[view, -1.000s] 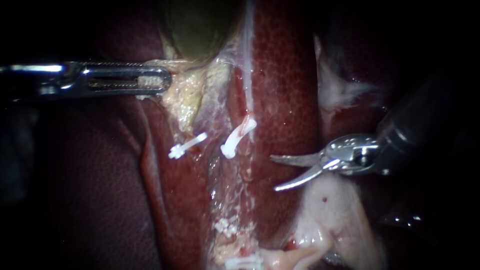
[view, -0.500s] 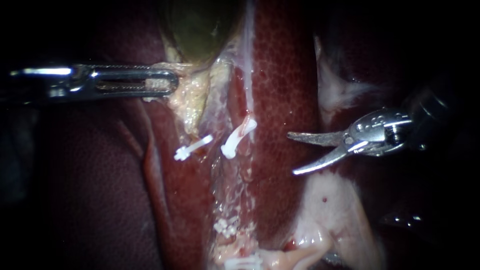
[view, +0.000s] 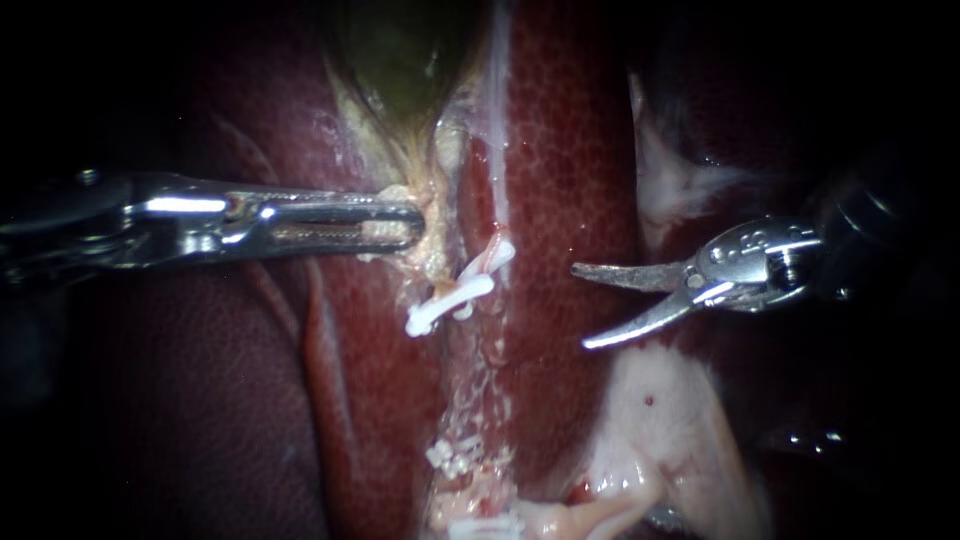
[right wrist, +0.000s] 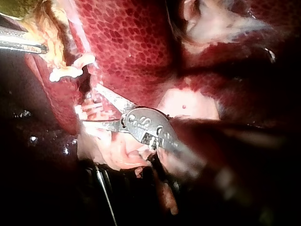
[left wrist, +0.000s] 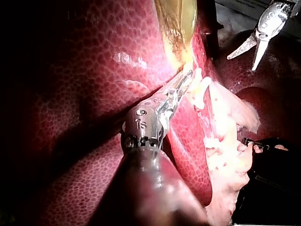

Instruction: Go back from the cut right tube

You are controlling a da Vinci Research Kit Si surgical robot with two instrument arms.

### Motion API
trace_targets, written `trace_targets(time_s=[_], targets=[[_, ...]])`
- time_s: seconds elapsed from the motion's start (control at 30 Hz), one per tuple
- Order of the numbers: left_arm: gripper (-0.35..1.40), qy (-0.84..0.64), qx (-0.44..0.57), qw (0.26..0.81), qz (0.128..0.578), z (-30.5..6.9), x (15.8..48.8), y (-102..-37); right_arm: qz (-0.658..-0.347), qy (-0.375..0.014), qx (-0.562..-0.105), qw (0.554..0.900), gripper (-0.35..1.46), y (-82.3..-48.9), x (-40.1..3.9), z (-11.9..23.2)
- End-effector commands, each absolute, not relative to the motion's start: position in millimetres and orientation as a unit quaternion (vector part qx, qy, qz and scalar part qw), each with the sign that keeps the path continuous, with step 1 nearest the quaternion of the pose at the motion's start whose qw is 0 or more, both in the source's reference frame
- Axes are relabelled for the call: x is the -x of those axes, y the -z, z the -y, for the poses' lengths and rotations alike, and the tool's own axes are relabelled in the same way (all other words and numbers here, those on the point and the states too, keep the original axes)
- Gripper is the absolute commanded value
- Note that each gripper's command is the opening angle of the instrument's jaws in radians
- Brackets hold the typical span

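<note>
Your left instrument (view: 400, 222): end effector clamped on pale tissue (view: 432, 228) below the gallbladder (view: 400, 60). Your right instrument (view: 580, 306): end effector spread open, empty, clear of the clips (view: 450, 300).

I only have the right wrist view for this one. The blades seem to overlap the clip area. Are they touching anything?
Observer: No. In the endoscope view the right instrument has its blades open, with bare liver between them and the clips.
Operator: How many clips are there?
Observer: Two close together, one crossing the other in that view, and more lower down.
Operator: And the other instrument?
Observer: The left instrument has its jaws shut on pale tissue below the gallbladder, right beside the clips.
</note>
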State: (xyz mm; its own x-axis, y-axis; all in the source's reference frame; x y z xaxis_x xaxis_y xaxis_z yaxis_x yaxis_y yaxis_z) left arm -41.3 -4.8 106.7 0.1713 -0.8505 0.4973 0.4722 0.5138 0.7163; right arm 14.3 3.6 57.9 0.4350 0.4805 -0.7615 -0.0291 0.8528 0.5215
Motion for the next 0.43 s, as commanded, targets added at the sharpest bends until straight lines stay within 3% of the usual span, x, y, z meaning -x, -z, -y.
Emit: trace_targets(time_s=[0.03, 0.43], targets=[[-0.35, 0.448, -0.206, 0.737, 0.462, 4.8, 41.3, -106.7, -0.51, -0.157, -0.222, 0.816, 1.43, -57.8, -14.4, -3.5], [-0.35, 0.447, -0.207, 0.737, 0.462, 4.7, 41.2, -106.5, -0.511, -0.158, -0.222, 0.815, 1.43, -57.7, -14.8, -3.5]])
